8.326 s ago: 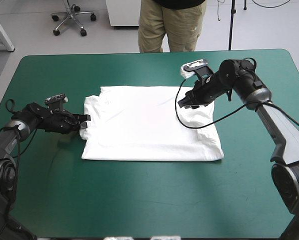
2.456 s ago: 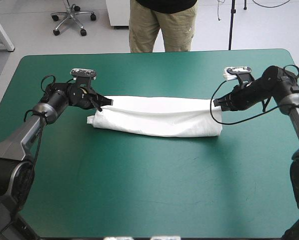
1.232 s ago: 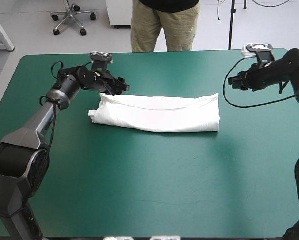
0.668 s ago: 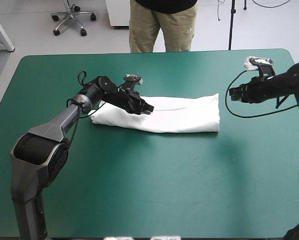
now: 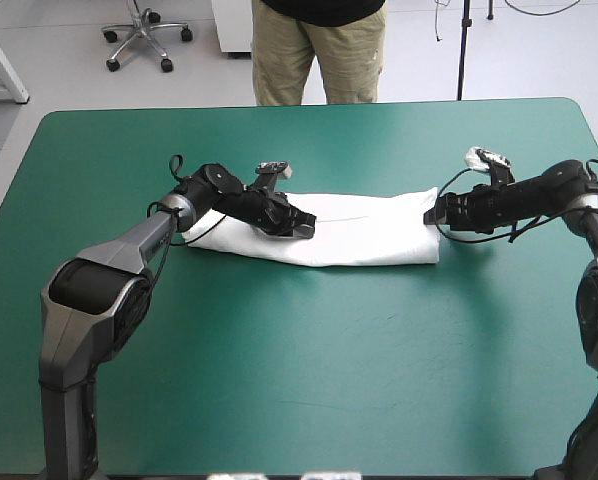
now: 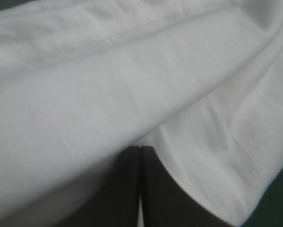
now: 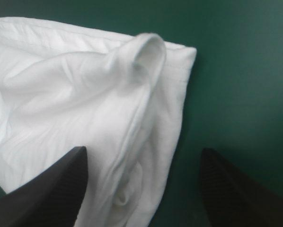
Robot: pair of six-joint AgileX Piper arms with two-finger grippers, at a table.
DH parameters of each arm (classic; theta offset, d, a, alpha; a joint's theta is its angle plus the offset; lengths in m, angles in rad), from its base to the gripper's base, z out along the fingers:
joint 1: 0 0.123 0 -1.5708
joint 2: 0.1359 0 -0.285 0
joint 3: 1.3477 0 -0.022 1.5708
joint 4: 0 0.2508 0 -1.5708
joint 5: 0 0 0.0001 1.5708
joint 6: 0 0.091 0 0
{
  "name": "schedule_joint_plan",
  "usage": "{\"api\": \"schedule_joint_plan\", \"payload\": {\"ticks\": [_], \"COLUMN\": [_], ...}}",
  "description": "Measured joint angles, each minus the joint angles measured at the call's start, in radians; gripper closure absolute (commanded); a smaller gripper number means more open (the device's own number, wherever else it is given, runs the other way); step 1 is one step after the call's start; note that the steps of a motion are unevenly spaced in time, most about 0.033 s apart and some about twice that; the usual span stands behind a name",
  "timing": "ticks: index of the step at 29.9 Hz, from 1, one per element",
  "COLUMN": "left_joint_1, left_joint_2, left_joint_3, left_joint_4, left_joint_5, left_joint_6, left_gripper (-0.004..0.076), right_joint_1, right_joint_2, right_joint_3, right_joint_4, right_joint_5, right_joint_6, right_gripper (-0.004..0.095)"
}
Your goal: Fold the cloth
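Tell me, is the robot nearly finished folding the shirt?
About halfway, it seems. Done: the T-shirt lies folded into one long band on the table. In hand: the left gripper, shut, rests on the band's middle, and the right gripper is open at its right end. Left, probably: folding that long band shorter.

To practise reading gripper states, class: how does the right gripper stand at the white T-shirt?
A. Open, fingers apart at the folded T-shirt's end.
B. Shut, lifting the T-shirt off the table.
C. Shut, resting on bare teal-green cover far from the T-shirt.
A: in the right wrist view the right gripper has its black fingers standing wide apart, with the end of the T-shirt lying between and ahead of them.
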Motion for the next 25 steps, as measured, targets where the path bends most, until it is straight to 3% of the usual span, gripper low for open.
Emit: {"api": "schedule_joint_plan", "payload": {"ticks": [8, 10, 13, 25], "left_joint_1": [0.000, 0.000, 0.000, 0.001], "left_joint_2": [0.001, 0.002, 0.002, 0.002], "left_joint_3": [-0.002, -0.002, -0.002, -0.002], "left_joint_4": [0.000, 0.000, 0.000, 0.004], "left_joint_5": [0.001, 0.002, 0.002, -0.001], "left_joint_6": [0.000, 0.000, 0.000, 0.000], "left_gripper": [0.0733, 0.0733, 0.0733, 0.0733], "right_joint_1": [0.040, 0.063, 0.084, 0.088], "right_joint_2": [0.051, 0.057, 0.062, 0.017], "right_joint_3": [-0.009, -0.010, -0.010, -0.032], "right_joint_4": [0.038, 0.042, 0.040, 0.006], "right_joint_5": [0.012, 0.012, 0.008, 0.001], "right_joint_6": [-0.007, -0.009, -0.010, -0.033], "right_gripper": [0.0529, 0.0628, 0.0902, 0.0907]}}
